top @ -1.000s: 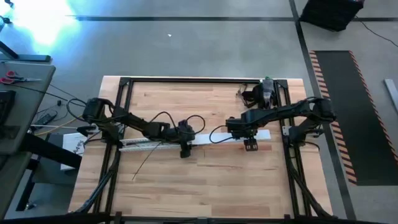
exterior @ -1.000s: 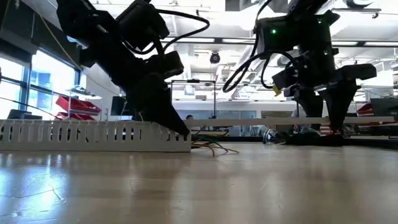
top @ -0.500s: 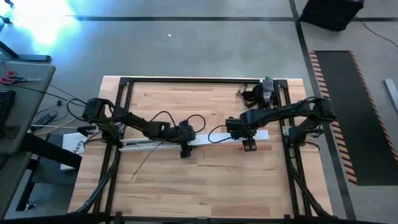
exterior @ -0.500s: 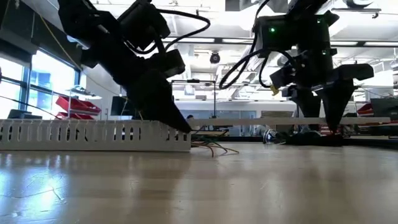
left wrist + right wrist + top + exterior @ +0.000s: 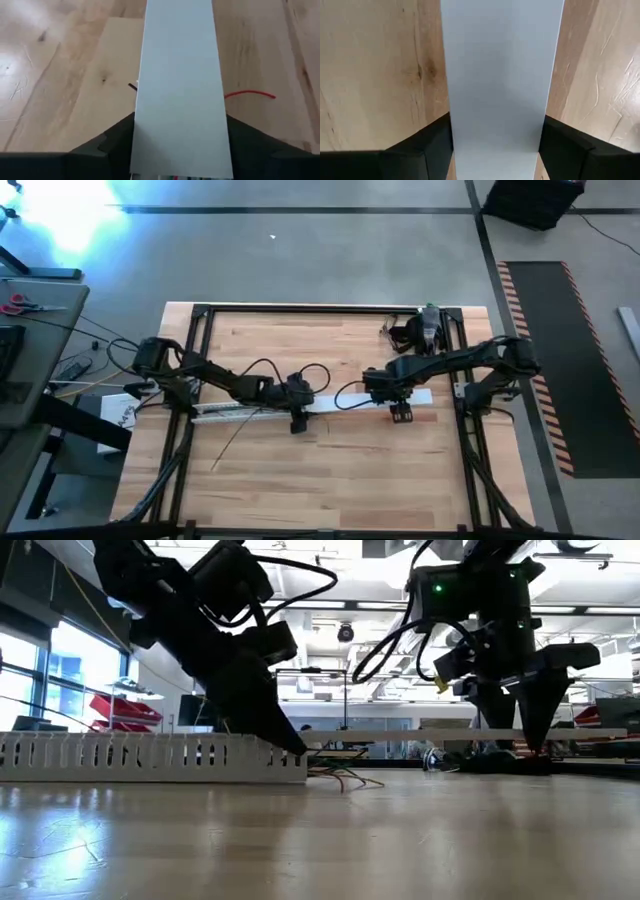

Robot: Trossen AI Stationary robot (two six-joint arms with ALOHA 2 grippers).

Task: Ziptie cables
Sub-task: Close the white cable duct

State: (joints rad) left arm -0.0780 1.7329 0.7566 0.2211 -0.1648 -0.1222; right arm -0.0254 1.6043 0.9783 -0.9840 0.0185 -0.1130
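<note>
Both grippers held the flat white cover strip (image 5: 345,404) by its edges. The left gripper (image 5: 297,423) clamped one end of it, just past the end of the slotted channel (image 5: 150,758); the right gripper (image 5: 402,416) clamped the other end, raised off the bench (image 5: 330,470). Each wrist view showed fingers (image 5: 107,145) pressed against both sides of the strip. The cables (image 5: 340,776) lay on the bench just beside the left gripper, spilling from the channel's end.

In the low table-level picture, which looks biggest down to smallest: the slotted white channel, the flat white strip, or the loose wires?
1. Slotted channel, though it lies nearest the camera.
2. Flat white strip.
3. Wires, smallest.
</note>
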